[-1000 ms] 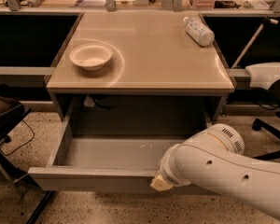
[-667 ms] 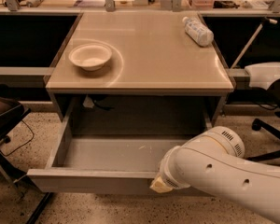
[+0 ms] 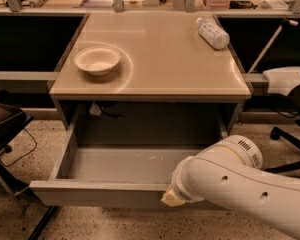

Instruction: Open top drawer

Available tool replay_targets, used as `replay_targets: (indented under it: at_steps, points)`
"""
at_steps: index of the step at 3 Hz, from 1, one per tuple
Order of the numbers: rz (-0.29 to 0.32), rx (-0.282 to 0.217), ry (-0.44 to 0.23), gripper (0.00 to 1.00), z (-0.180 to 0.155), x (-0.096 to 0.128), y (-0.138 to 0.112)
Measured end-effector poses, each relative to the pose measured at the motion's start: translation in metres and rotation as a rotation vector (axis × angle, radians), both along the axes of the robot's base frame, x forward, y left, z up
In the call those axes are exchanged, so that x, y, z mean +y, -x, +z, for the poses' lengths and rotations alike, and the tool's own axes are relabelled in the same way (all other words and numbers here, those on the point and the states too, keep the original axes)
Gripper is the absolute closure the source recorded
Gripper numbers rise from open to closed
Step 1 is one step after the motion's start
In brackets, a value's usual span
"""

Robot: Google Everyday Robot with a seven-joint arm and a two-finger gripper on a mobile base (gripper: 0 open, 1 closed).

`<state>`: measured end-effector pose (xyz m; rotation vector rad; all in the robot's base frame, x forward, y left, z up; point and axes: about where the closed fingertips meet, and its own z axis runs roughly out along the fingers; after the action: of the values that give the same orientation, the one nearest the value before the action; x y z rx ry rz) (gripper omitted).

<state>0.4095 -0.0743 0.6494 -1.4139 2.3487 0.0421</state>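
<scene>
Grey top drawer [image 3: 100,194]: standing well out beneath the table [image 3: 165,59], shallow interior exposed. Gripper [image 3: 172,199]: at the front panel, right of centre; whether it grips cannot be told. Draw straight outward, level; you should stop short of full travel.

White bowl [image 3: 97,60] and plastic bottle [image 3: 212,33] on beige tabletop [image 3: 165,64]

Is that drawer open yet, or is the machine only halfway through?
Mostly done: the drawer is pulled well out, its grey inside showing. In hand: the end effector sits at the drawer's front panel, right of centre. Left: probably only backing the arm away.
</scene>
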Motion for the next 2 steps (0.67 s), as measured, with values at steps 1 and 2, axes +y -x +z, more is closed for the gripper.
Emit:
replay_targets:
  at_steps: [1,2]
  points:
    - [0.0,0.0,0.0,0.41,0.0,0.0,0.0]
    - [0.0,0.0,0.0,0.18,0.0,0.0,0.0]
